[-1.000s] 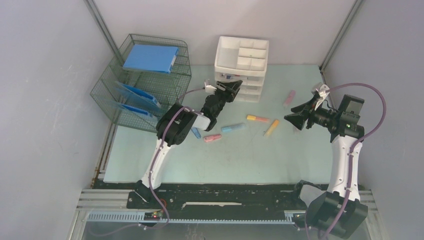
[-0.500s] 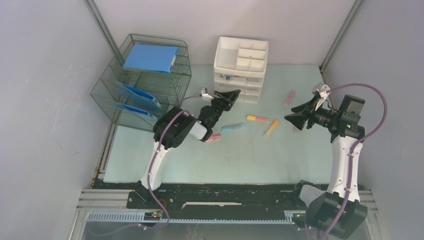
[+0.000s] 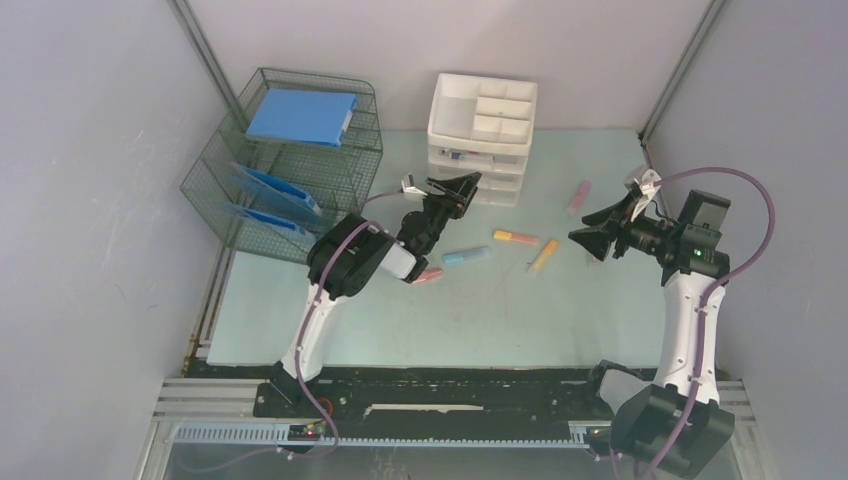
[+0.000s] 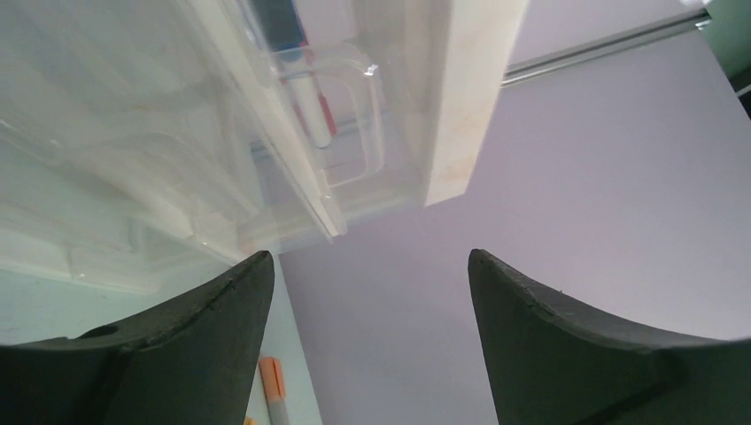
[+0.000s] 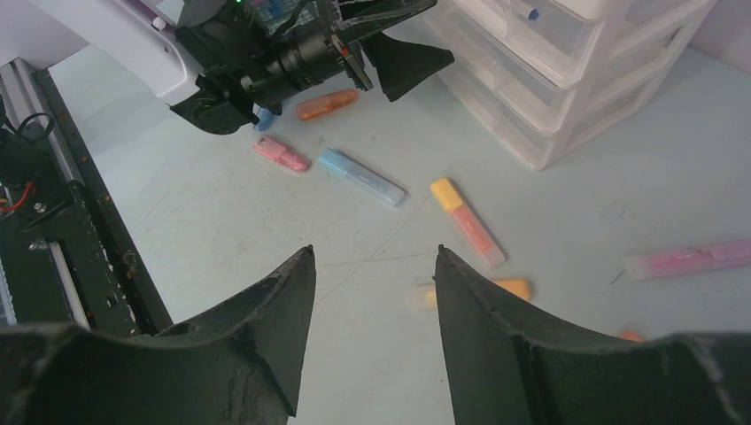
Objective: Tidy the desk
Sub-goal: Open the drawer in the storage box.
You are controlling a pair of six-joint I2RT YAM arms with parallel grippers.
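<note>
The desk (image 3: 480, 310) is a pale mint-green tabletop. Several highlighters lie on it: a pink one (image 3: 578, 195), an orange one (image 3: 515, 238), a yellow one (image 3: 543, 256), a blue one (image 3: 467, 256) and a pink one (image 3: 428, 275). My left gripper (image 3: 455, 188) is open and empty, just in front of the white drawer unit (image 3: 482, 135); in the left wrist view (image 4: 372, 266) the clear drawers (image 4: 310, 106) are close. My right gripper (image 3: 592, 232) is open and empty, hovering right of the yellow highlighter (image 5: 469, 290).
A wire mesh rack (image 3: 285, 165) holding blue folders stands at the back left. Grey walls enclose the desk on three sides. A black rail (image 3: 450, 385) runs along the front edge. An orange highlighter (image 5: 328, 104) lies by the left arm.
My left gripper has drawn back a little from the drawer unit, toward the front edge. The right arm has not moved.
</note>
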